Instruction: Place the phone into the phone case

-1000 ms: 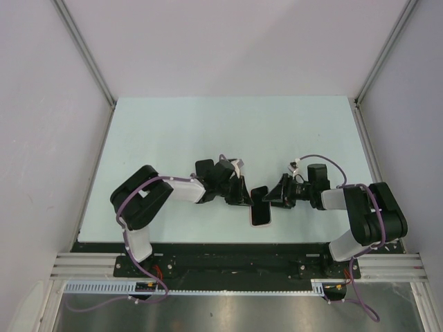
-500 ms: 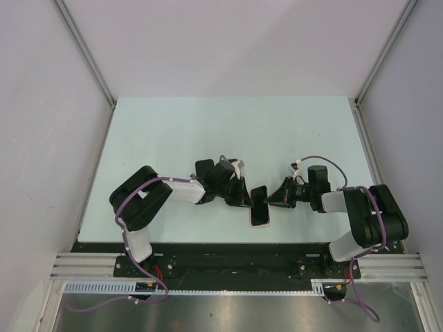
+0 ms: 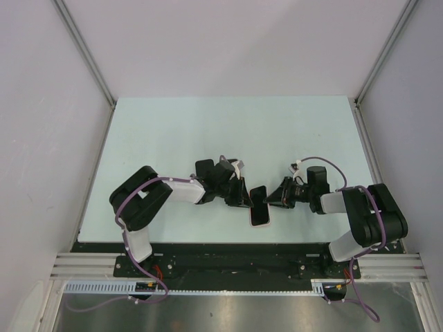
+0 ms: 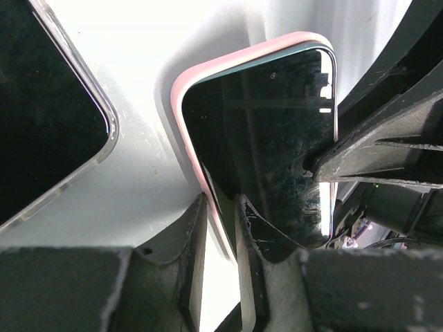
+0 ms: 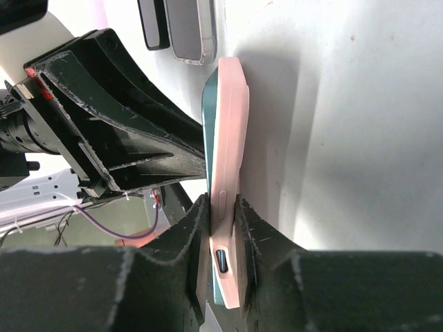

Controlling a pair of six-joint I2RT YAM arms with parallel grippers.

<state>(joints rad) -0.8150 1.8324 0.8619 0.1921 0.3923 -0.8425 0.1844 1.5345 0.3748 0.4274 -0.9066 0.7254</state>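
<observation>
A dark-screened phone [image 4: 266, 138] sits in a pink phone case [image 5: 228, 124] and is held on edge above the table. My left gripper [image 4: 220, 214] is shut on its near edge, one finger on the screen and one behind the case. My right gripper [image 5: 221, 214] is shut on the case's long side by the small slot, one finger on each face. In the top view the phone [image 3: 258, 196] stands tilted between the left gripper [image 3: 243, 197] and the right gripper [image 3: 272, 197].
A second dark device with a clear rim [image 3: 260, 216] lies flat on the table behind and to the left of the held phone. It also shows in the left wrist view [image 4: 41, 104] and the right wrist view [image 5: 190, 31]. The table's front edge is well in front of it.
My right gripper has closed on the case. The left arm and the phone have barely moved.
</observation>
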